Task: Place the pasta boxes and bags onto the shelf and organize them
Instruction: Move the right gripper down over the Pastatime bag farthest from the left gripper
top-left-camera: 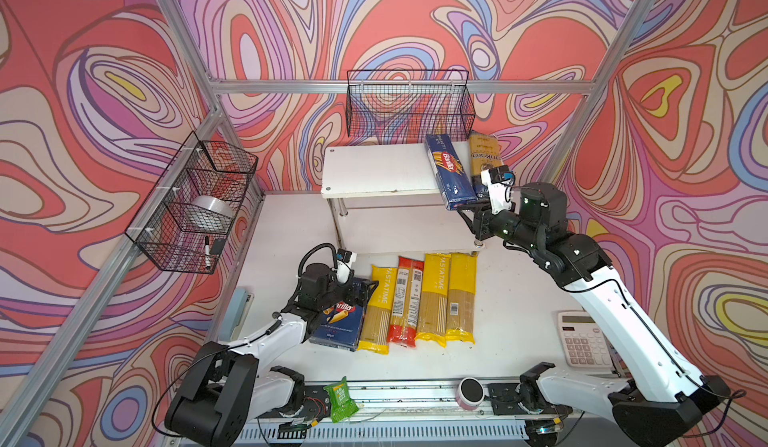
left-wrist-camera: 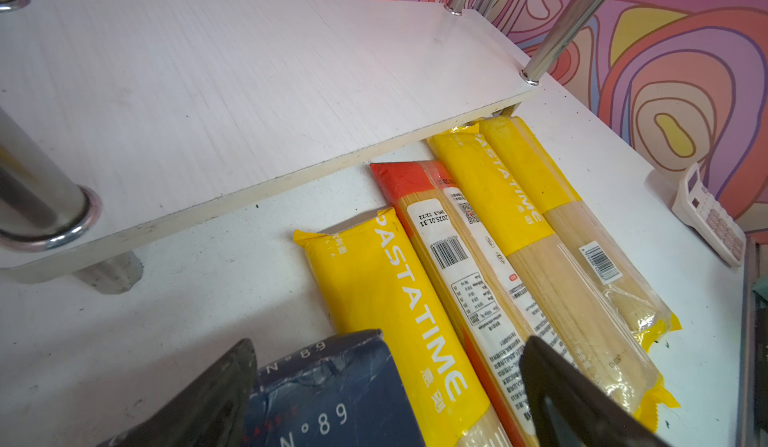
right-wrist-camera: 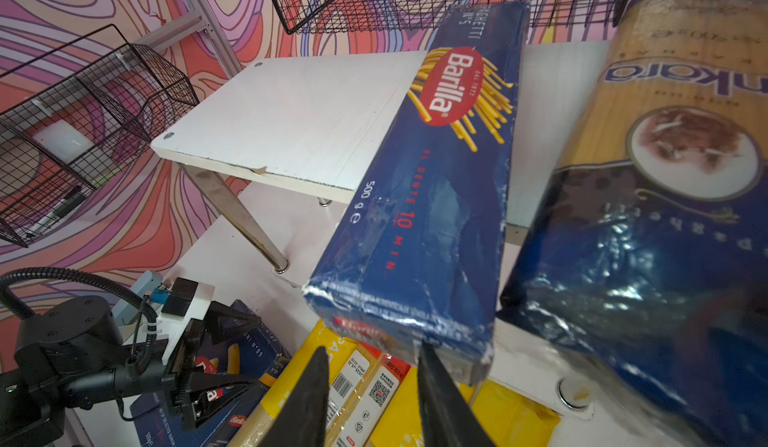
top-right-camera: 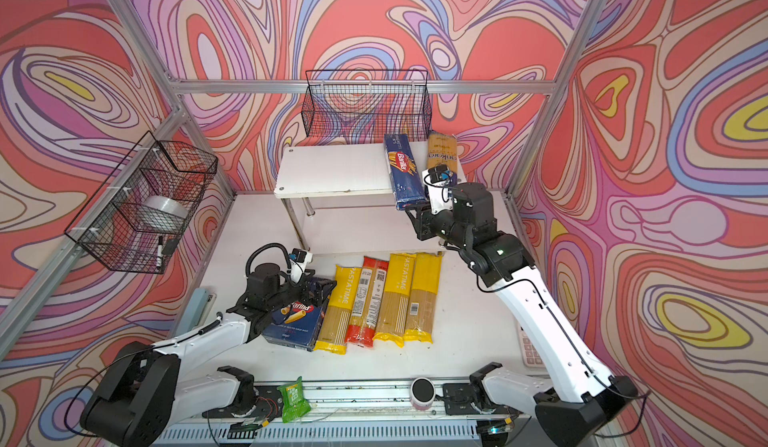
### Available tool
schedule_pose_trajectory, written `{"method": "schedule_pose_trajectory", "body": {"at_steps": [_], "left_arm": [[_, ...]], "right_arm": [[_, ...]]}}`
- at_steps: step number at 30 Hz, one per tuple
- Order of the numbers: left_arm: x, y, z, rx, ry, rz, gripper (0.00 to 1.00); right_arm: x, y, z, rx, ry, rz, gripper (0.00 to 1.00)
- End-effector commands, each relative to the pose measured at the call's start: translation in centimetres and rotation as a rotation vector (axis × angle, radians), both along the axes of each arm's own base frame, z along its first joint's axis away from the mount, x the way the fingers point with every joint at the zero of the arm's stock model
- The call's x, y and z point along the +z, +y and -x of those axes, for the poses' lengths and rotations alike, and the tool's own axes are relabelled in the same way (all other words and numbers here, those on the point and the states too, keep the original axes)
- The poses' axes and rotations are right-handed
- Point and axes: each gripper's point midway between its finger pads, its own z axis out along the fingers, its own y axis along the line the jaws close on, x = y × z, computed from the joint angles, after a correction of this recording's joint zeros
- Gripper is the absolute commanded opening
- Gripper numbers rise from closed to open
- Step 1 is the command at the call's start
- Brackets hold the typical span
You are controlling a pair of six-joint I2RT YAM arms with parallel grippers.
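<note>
Here empty right fingers (right-wrist-camera: 440,403) gape at spaghetti box (right-wrist-camera: 436,200) end, blue bag (right-wrist-camera: 648,258) beside

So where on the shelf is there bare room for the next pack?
Top board is bare from its left edge to the spaghetti box. Lower board looks bare. Crowded: the top board's right end, where the box and dark blue bag lie side by side.
</note>
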Motion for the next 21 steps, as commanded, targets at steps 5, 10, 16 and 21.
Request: {"method": "schedule_pose_trajectory", "body": {"at_steps": [5, 10, 16, 21], "left_arm": [[2.1, 0.0, -0.1, -0.001, -0.063, -0.002, 1.00], [4.2, 1.3, -0.2, 0.052, -0.126, -0.055, 1.00], [5.8, 5.0, -0.4, 0.205, -0.217, -0.205, 1.00], [4.6, 7.5, -0.6, 0.299, -0.188, -0.216, 1.00]], "right_arm": [[1.2, -2.4, 3.2, -0.049, -0.002, 0.001, 0.40], [-0.2, -3.7, 5.0, -0.084, 0.054, 0.011, 0.42], [-3.4, -8.5, 7.1, -0.331, 0.108, -0.017, 0.43], [-7.9, -9.5, 7.2, -0.411, 0.203, -0.004, 0.46]]}}
